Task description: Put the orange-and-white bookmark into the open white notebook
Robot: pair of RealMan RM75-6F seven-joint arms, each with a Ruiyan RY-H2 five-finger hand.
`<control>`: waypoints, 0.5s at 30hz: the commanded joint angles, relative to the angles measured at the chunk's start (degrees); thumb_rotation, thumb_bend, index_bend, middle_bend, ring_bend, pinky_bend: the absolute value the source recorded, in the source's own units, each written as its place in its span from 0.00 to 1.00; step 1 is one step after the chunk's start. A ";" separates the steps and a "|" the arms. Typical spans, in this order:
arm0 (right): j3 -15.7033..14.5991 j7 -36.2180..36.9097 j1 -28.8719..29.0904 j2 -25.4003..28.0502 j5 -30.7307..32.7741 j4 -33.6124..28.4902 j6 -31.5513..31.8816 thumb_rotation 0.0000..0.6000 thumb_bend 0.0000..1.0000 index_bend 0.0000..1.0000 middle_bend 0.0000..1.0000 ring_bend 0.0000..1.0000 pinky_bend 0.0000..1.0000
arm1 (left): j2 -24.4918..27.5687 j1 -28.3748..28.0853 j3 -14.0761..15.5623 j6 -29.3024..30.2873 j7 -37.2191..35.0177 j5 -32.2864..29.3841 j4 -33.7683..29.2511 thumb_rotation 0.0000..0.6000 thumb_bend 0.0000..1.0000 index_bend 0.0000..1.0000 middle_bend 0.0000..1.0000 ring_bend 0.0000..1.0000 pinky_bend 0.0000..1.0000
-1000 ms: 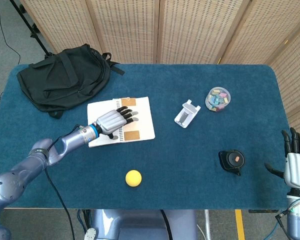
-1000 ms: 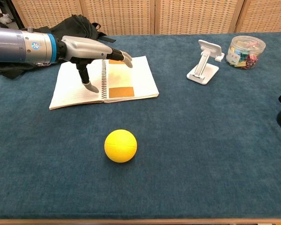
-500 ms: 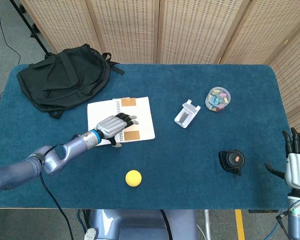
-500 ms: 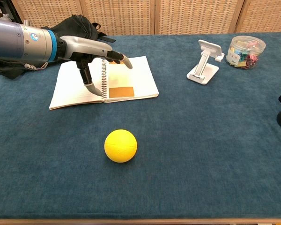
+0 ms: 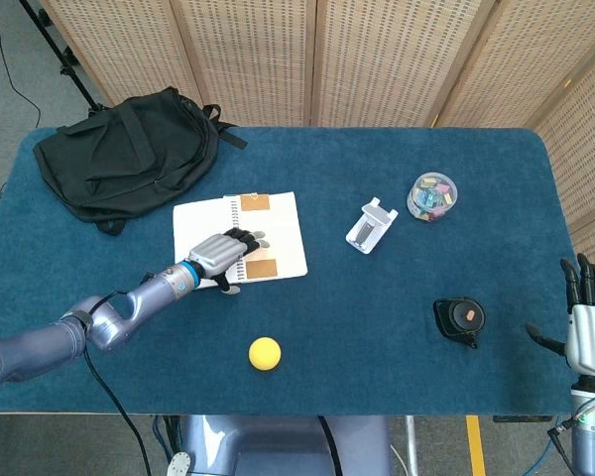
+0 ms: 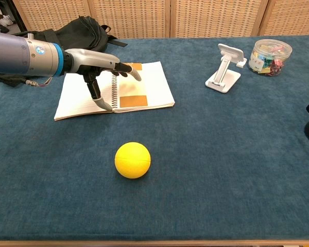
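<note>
Both hands empty: left hand fingers spread over open white notebook, orange-and-white bookmark on right page; right hand fingers apart off table edge.

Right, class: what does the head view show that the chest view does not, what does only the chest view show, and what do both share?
Only the head view shows the right hand, open off the table's edge, and the whole black device. Only the chest view shows the white label on the jar's side. Both show the left hand over the notebook, bookmark, yellow ball, backpack, phone stand and jar.
</note>
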 commanded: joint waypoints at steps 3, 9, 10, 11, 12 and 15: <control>-0.05 0.04 -0.11 0.01 -0.05 -0.13 0.13 1.00 0.00 0.00 0.00 0.00 0.00 | -0.99 0.60 -0.49 -0.96 -1.98 0.82 0.90 1.00 0.23 0.07 0.00 0.00 0.00; -0.11 0.12 -0.16 0.07 -0.03 -0.10 0.05 1.00 0.00 0.00 0.00 0.00 0.00 | -1.25 1.32 -0.57 -1.72 -4.24 2.19 1.72 1.00 0.23 0.07 0.00 0.00 0.00; -0.12 0.13 -0.13 0.03 -0.02 -0.09 -0.02 1.00 0.00 0.00 0.00 0.00 0.00 | -1.30 1.36 -0.58 -1.79 -4.75 2.57 1.80 1.00 0.23 0.07 0.00 0.00 0.00; -0.13 0.15 -0.14 0.03 0.00 -0.08 -0.05 1.00 0.00 0.00 0.00 0.00 0.00 | -1.36 1.39 -0.59 -1.83 -5.11 2.81 1.87 1.00 0.23 0.07 0.00 0.00 0.00; -0.17 0.18 -0.14 0.03 -0.02 -0.06 -0.10 1.00 0.00 0.00 0.00 0.00 0.00 | -1.51 1.41 -0.57 -1.97 -5.78 3.29 2.07 1.00 0.23 0.07 0.00 0.00 0.00; -0.19 0.17 -0.16 0.01 -0.07 -0.05 -0.04 1.00 0.00 0.00 0.00 0.00 0.00 | -1.85 1.37 -0.46 -2.11 -6.82 4.44 2.48 1.00 0.23 0.07 0.00 0.00 0.00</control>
